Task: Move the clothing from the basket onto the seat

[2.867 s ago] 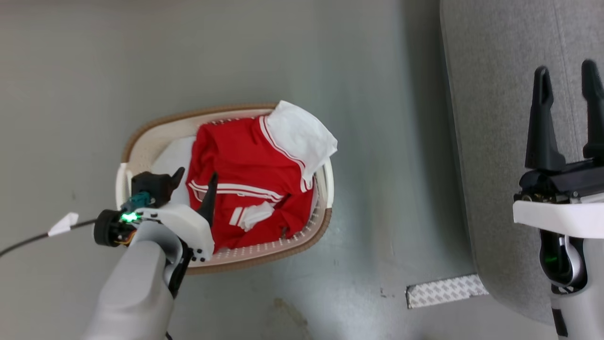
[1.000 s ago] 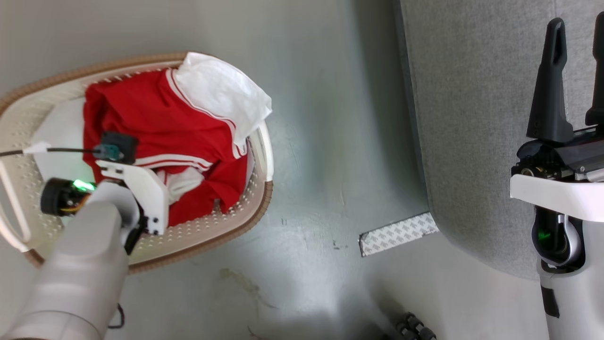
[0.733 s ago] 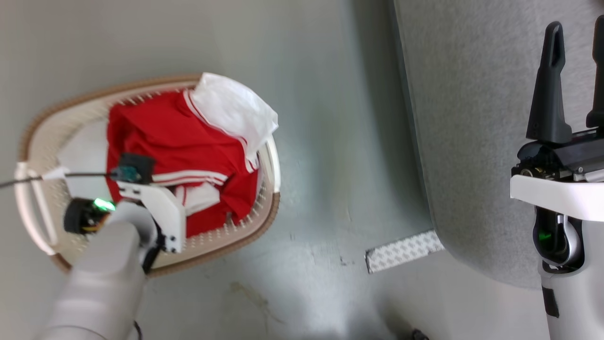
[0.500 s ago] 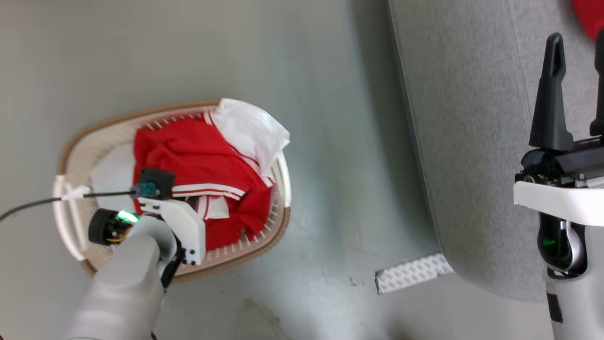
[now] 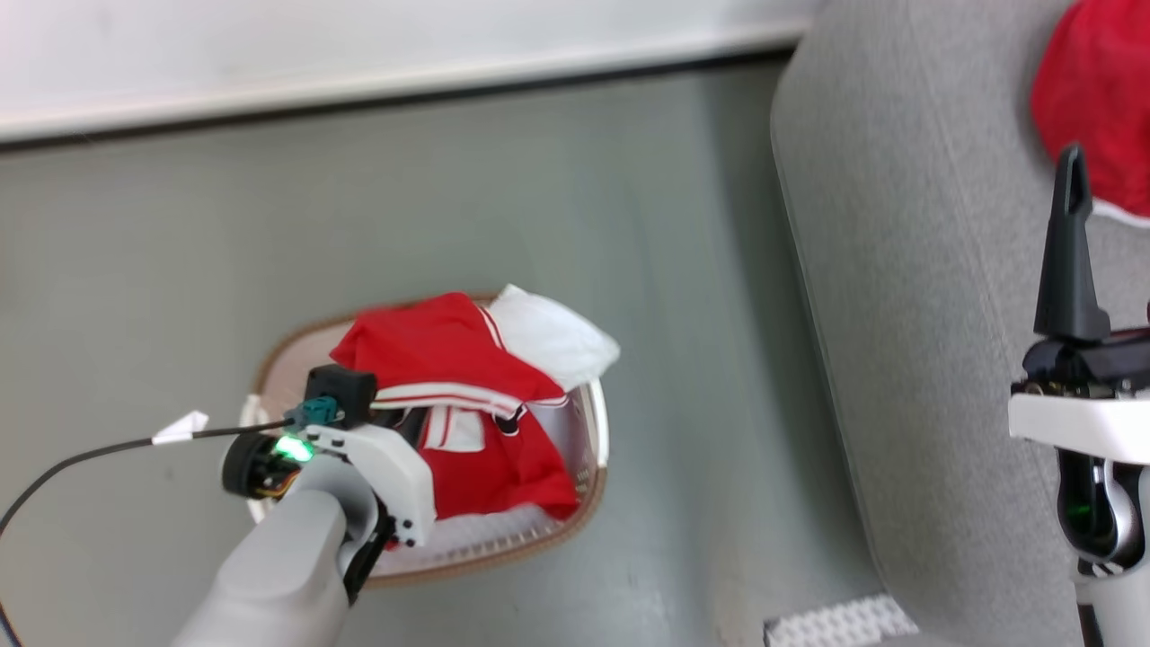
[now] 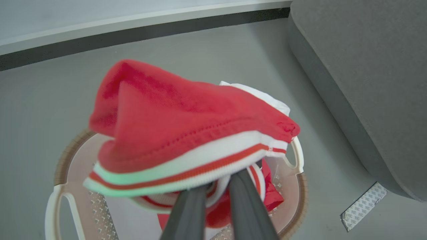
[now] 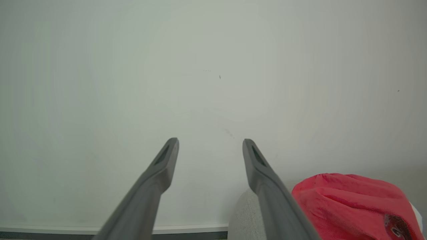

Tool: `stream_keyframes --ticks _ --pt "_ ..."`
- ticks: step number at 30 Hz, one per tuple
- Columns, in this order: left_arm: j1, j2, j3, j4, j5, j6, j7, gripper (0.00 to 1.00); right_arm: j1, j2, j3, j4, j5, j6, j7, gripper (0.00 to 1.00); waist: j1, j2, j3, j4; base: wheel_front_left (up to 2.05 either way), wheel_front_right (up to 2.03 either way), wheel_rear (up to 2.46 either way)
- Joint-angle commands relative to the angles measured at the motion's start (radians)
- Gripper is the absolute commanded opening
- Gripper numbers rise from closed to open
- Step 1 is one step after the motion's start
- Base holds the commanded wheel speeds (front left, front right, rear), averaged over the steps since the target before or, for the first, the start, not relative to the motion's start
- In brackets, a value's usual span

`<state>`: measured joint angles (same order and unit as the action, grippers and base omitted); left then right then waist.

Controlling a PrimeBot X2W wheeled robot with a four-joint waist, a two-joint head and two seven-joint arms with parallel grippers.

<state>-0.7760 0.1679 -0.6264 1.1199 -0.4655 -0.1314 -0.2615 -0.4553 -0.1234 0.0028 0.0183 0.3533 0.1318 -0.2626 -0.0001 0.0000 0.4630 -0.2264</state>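
Step in hand, as I judge it: lift-out of 1 garment. The carry across has not begun.

Left gripper (image 6: pixel 217 183): my 2 fingers are clenched on the white-and-red striped hem of the red garment (image 6: pixel 186 123). The cloth bunches in a hump just beyond my fingertips and drapes over them. Its lower folds hang beneath my fingers into the basket (image 6: pixel 66 156), so I judge it not yet clear of the rim.

A white cloth (image 6: pixel 263 98) shows past the far right edge of the hump. I cannot tell whether it belongs to this garment or lies loose.

The seat (image 6: pixel 367 66) is well apart, off to the right of my left fingers, with bare floor (image 6: pixel 200 53) between it and the basket.

Right gripper (image 7: pixel 210 143): fingers spread wide, nothing between them, pointing at a plain wall (image 7: pixel 213 66). A second red garment (image 7: pixel 347 200) lies on the seat just right of my right finger and lower. So I count 1 piece delivered and 1 in hand.

Next move calls for:
1. Raising my left fingers until the trailing folds are out of the basket.
2. Swinging right over the floor to the cushion.
3. Letting go over open fabric beside the second red garment.

Risk: my pinch is on the hem alone, so the hanging cloth may snag the rim and tug the basket along.
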Motion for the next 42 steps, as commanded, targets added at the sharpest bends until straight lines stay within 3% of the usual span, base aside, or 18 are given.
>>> stream_keyframes --ticks 1,21,30,42 --pt "0.019 0.006 0.008 -0.032 -0.009 0.002 -0.004 0.00 0.022 -0.008 -0.004 0.006 -0.005 -0.002 -0.003 1.00 0.0001 0.0000 -0.075 0.037 0.00 0.00 0.00" --pt "0.191 0.013 0.080 -0.422 0.112 0.020 -0.004 0.00 0.162 -0.045 0.005 0.071 0.011 -0.002 -0.001 1.00 0.0001 0.0000 -0.344 0.113 0.00 0.00 0.00" --pt "0.176 0.023 0.062 -0.528 0.114 0.025 0.013 0.00 0.216 -0.049 0.014 0.091 0.017 -0.002 -0.001 1.00 0.0001 0.0000 -0.417 0.133 0.00 0.00 0.00" --pt "0.165 0.059 0.072 -0.785 0.102 0.063 0.091 0.00 0.236 -0.041 0.063 0.111 0.036 -0.002 -0.001 1.00 0.0001 0.0000 -0.452 0.132 0.00 0.00 0.00"
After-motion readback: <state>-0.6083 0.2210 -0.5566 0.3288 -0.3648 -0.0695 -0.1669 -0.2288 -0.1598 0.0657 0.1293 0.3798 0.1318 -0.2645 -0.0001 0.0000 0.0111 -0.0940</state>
